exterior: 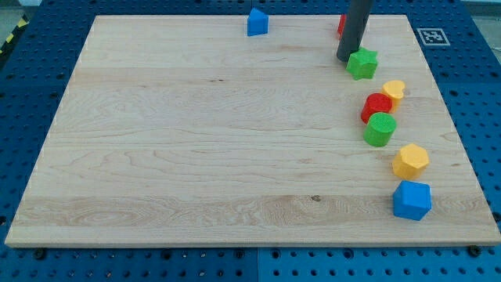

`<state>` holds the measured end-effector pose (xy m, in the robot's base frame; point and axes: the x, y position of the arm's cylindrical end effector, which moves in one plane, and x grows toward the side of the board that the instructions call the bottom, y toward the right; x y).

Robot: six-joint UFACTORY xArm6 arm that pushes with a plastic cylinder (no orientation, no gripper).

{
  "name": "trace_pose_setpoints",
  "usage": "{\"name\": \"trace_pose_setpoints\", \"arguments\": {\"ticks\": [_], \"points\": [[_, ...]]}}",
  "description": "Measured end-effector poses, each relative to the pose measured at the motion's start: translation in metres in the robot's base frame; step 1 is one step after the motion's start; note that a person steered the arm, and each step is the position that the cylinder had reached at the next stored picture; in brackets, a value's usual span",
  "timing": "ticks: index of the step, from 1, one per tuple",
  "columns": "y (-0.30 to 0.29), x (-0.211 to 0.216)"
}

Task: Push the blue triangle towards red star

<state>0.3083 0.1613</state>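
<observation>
My tip sits far from the blue triangle, parked beside the green star.

The wooden board point(196, 141) carries everything; the rod point(356, 27) drops from twelve o'clock and my tip point(345, 59) rests just at the green star's point(362, 63) nine o'clock edge, touching or nearly so. It is a bare rod, so there are no fingers to spread or press together. The blue triangle point(257, 23) stands at the board's top edge, at about ten o'clock from my tip. A red block point(341, 23), probably the red star, peeks from behind the rod. I judge the tip should swing round to the triangle's nine o'clock side and push toward three o'clock, hugging the edge. At five o'clock, well clear, lie the blue cube point(412, 200), orange hexagon point(411, 160), green cylinder point(380, 129), red block point(377, 105) and yellow heart point(394, 91).
</observation>
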Motion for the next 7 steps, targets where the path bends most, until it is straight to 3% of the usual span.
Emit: {"name": "trace_pose_setpoints", "arguments": {"ticks": [1,2,3,4,5,7], "points": [[-0.024,0.0],[-0.109,-0.002],[-0.201,-0.022],[-0.256,-0.072],[-0.257,-0.117],[-0.223,-0.116]]}}
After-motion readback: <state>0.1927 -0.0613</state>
